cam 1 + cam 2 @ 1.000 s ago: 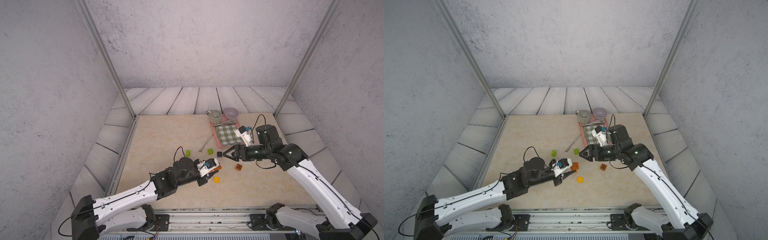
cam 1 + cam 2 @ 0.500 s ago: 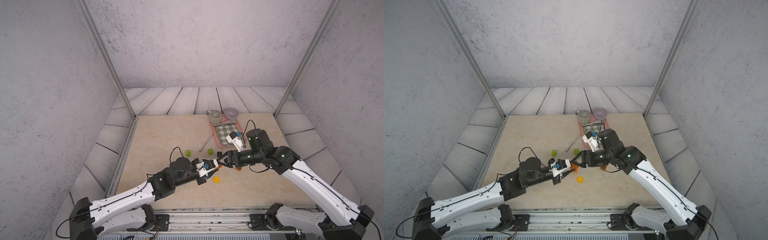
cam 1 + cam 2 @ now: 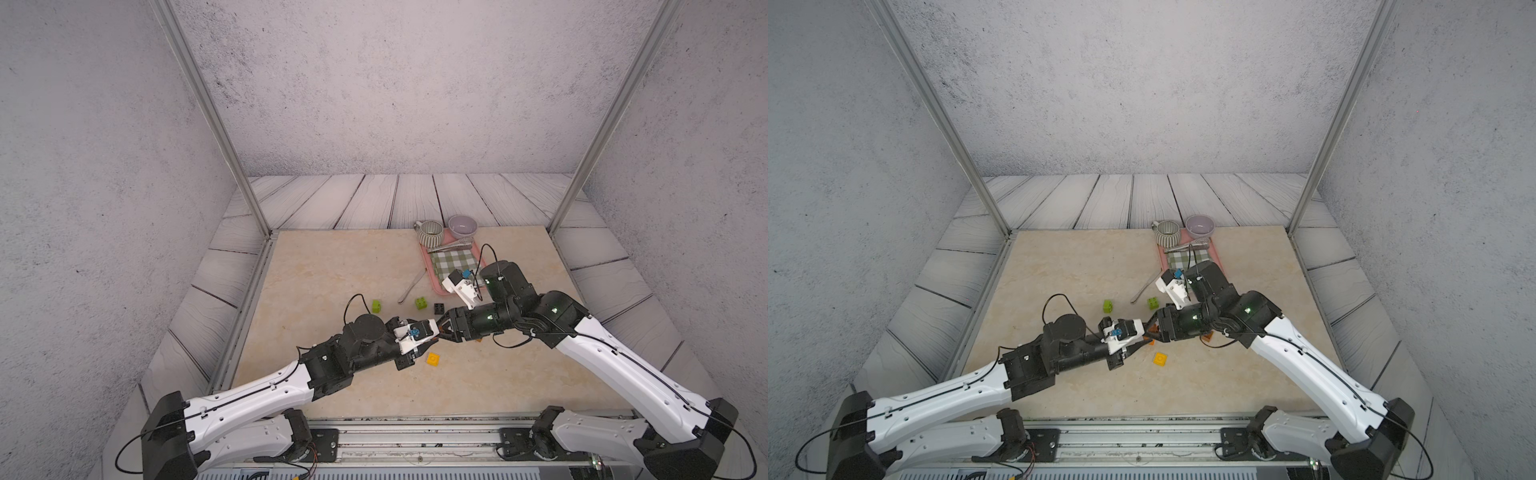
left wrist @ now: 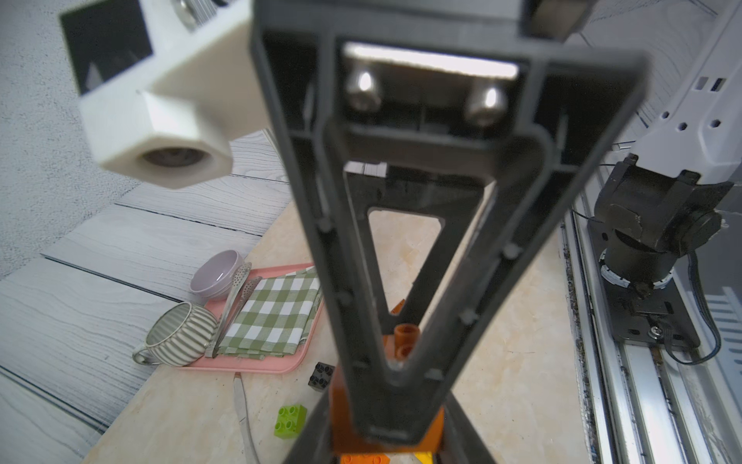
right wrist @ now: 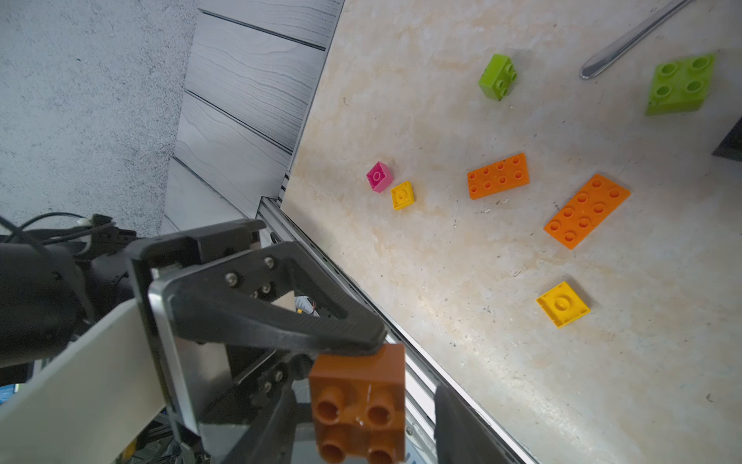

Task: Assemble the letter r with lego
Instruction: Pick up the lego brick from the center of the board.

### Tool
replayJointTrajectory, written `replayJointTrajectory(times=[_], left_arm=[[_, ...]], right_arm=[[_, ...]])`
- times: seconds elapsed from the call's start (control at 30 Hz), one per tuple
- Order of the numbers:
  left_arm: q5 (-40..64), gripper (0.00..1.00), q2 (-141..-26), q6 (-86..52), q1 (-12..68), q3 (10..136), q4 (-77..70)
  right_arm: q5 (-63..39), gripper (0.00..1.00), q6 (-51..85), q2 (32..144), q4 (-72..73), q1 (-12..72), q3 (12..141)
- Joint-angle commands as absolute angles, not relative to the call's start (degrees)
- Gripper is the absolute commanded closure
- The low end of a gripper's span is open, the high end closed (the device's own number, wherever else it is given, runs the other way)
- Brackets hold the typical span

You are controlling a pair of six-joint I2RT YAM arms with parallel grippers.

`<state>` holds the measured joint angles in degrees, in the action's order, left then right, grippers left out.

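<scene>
Your right arm (image 3: 602,345) has swung in leftward, so both tools now meet above the table (image 3: 332,270). Your left gripper (image 3: 433,336) is clamped on the brown brick (image 5: 357,405), holding it up off the table, likely for a handover. Your right gripper (image 3: 444,327) stands part spread around it, one finger visibly clear of it. Two orange bricks (image 5: 498,175) lie loose below, untouched. No brand or writing is readable anywhere.

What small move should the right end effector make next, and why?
Probably close the right end effector fully on the brown brick: the left end effector grips it, and it sits between the right jaws with a gap on one side in the right wrist view.
</scene>
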<state>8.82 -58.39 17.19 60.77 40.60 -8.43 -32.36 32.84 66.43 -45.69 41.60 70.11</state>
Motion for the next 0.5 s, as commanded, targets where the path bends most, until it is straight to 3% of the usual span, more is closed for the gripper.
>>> replayJointTrajectory(times=[0.0,0.17,0.37,0.43,0.47], left_arm=[[9.7,1.00,-58.7,17.3,60.8,40.9,-9.4],[9.8,1.00,-58.9,17.3,60.7,40.9,-9.4],[9.5,0.97,-58.5,15.6,60.7,40.8,-9.7],[8.7,0.67,-58.2,13.7,60.7,40.5,-10.5],[7.8,0.44,-57.9,11.9,60.7,40.4,-10.4]], right_arm=[[-31.6,0.44,32.1,66.9,-46.5,42.0,71.9],[-31.6,0.53,32.0,67.3,-46.2,42.2,72.0],[-29.7,0.73,32.7,66.8,-44.9,42.2,70.4],[-25.8,0.76,32.5,66.0,-45.5,42.2,69.6],[-21.4,0.78,32.2,65.5,-46.4,42.2,69.2]])
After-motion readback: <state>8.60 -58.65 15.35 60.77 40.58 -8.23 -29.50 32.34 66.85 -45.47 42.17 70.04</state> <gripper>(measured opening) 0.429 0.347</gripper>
